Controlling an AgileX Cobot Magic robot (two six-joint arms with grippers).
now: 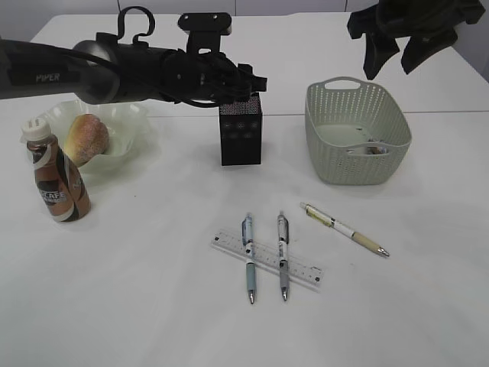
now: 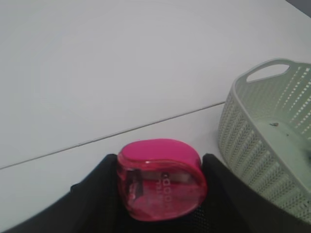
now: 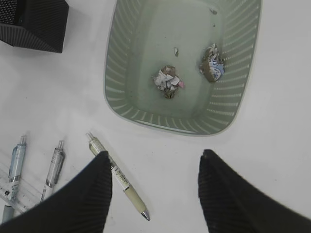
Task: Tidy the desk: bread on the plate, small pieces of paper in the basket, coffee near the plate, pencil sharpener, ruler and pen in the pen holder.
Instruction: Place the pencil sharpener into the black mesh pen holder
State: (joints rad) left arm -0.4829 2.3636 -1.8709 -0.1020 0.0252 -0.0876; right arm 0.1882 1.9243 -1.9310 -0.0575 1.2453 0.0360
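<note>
My left gripper (image 1: 246,82) is opening around a pink pencil sharpener (image 2: 160,177) and hovers right above the black mesh pen holder (image 1: 241,131). My right gripper (image 3: 154,160) is open and empty, raised high at the top right (image 1: 405,34). Bread (image 1: 85,138) lies on the clear plate (image 1: 130,118). The coffee bottle (image 1: 57,180) stands in front of the plate. A clear ruler (image 1: 266,261) lies under two pens (image 1: 249,256) (image 1: 283,252); a beige pen (image 1: 345,228) lies to their right, also in the right wrist view (image 3: 116,177). Paper scraps (image 3: 167,81) (image 3: 212,65) lie in the green basket (image 1: 357,131).
The basket's wall (image 2: 262,145) stands close to the right of the left gripper. The pen holder (image 3: 34,24) shows at the top left of the right wrist view. The white table has a seam across its back.
</note>
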